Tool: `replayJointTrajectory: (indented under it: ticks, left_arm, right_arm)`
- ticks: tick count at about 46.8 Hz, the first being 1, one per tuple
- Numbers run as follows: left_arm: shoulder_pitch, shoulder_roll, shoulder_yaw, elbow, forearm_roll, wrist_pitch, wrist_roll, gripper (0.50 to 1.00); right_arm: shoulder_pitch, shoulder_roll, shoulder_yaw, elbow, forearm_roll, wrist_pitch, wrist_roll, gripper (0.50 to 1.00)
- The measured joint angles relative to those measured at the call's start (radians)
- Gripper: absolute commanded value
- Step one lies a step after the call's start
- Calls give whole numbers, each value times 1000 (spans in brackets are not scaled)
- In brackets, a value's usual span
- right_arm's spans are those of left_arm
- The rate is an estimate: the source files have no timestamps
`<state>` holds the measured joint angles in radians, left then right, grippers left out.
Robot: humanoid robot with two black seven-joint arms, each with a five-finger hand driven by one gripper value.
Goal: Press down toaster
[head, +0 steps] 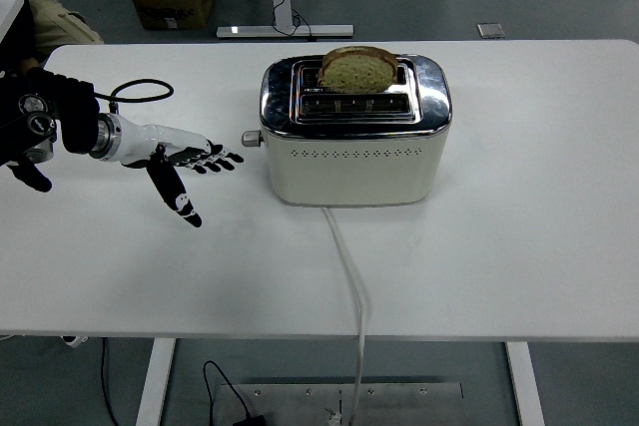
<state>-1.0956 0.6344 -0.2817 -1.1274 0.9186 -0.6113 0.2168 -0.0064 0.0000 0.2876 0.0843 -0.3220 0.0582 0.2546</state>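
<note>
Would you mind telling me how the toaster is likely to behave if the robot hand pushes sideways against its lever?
The toaster looks broad and low, so it would probably slide rather than tip. The white table looks smooth, so a sideways shove may shift it. Its cord lies slack and likely offers little restraint. The bread, standing high in the slot, might wobble.
</note>
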Motion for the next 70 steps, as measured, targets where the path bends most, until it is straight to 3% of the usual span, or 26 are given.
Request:
replayJointTrajectory:
  ticks: [10,20,33,46,55,62,70]
  left_arm:
    - [0,45,-2,-5,-12,0,-1,1000]
    - [-20,138,-8,-27,-80,1,-2,1000]
    - [-191,194,-18,-11,-378,1,-11,1000]
    - [-228,142,-106,97,-576,1,-14,1000]
    - [-222,59,-198,248,-705,6,-16,1000]
    - [-215,2,-207,388,-882,57,-16,1000]
    - [-170,-34,-209,503,-1038,70,-22,1000]
  right_arm:
    - [0,0,1,0,0,0,0,998]
    - [0,0,1,0,-2,0,0,998]
    - [0,0,0,1,-2,0,0,998]
    - [0,0,-1,2,-3,1,0,998]
    - [0,0,-1,5,-3,3,0,998]
    - [-1,0,-1,5,0,6,1,998]
    - [-3,0,1,5,0,8,1,998]
